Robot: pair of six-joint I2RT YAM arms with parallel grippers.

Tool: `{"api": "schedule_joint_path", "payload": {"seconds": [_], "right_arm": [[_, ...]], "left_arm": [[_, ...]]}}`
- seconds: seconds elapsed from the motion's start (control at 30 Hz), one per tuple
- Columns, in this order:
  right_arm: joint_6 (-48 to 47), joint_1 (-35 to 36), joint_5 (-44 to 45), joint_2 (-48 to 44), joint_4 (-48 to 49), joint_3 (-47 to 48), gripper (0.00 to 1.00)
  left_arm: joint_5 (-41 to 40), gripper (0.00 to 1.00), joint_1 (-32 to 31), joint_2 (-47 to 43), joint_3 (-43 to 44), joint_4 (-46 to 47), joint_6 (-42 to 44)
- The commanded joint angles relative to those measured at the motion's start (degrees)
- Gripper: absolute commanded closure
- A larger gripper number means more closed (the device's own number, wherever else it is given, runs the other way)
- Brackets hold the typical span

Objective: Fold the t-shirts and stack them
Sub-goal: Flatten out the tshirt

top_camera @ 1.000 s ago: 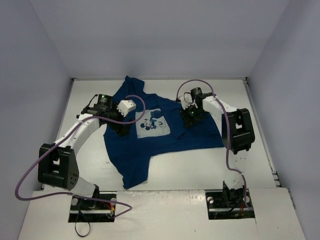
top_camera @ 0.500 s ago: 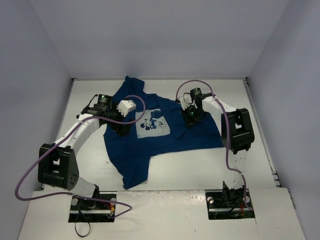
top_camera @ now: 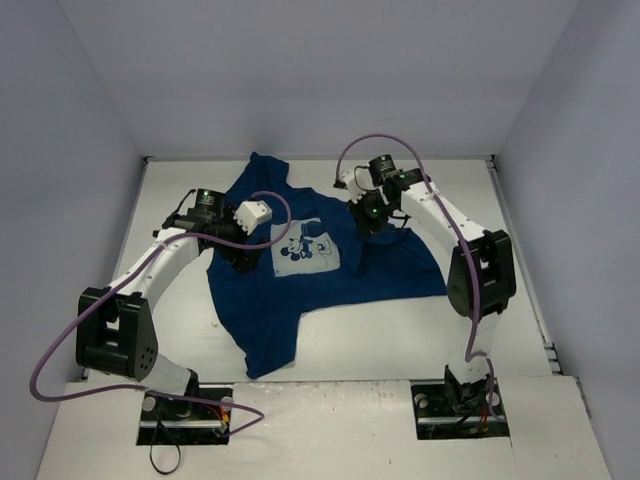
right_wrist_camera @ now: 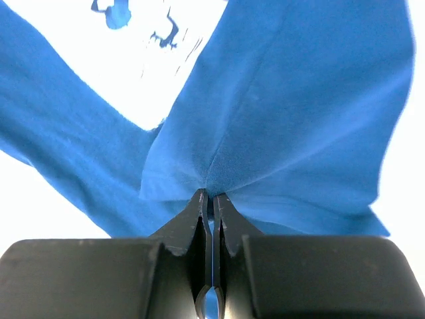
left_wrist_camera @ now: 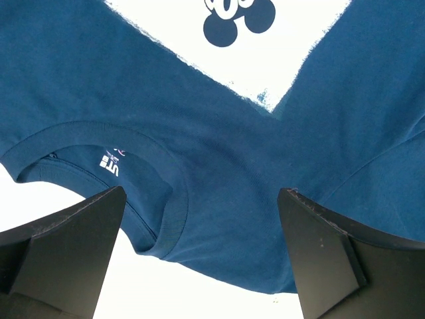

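A navy blue t-shirt (top_camera: 300, 275) lies spread on the white table, its pale square mouse print (top_camera: 306, 250) facing up. My left gripper (top_camera: 240, 252) is open and hovers over the shirt's collar (left_wrist_camera: 169, 199), touching nothing. My right gripper (top_camera: 368, 222) is shut on a pinch of the shirt's cloth (right_wrist_camera: 219, 166) at its right side and lifts a fold of it toward the print. The shirt's far sleeve (top_camera: 265, 170) reaches the back wall.
The white table (top_camera: 180, 330) is walled by pale panels at the left, back and right. Purple cables (top_camera: 375, 145) loop above both arms. The arm bases (top_camera: 185, 415) stand at the near edge.
My right gripper has moved left and toward the back with the pinched cloth, lifting it while the shirt's right edge stays in place. The left arm has not moved.
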Motion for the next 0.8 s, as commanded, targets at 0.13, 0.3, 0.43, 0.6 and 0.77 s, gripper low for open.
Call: {"api": "schedule_joint_path", "payload": {"seconds": [0.13,0.3,0.43,0.6,0.77], "right_arm": [[-6.0,-3.6,3.6,-1.3,-3.5,10.7,1.0],[-9.4,-9.3,5.1,5.0,-3.4,19.7,1.0],[-12.2,-12.3,6.2,10.8,-3.3,28.4,1.0],[-14.5,-15.0,6.2,17.4,-3.1,37.0,1.0],[-15.9,-16.7,6.8,23.5,-2.0,44.3,1.0]], "left_arm": [[-0.2,0.04,0.5,-1.8,1.3,1.0,0.8],[-0.5,0.04,0.4,-0.6,0.8,1.0,0.5],[-1.3,0.04,0.5,0.1,0.4,1.0,0.3],[-1.5,0.04,0.4,0.6,-0.2,1.3,0.5],[-1.8,0.04,0.4,0.7,-1.4,2.3,0.4]]}}
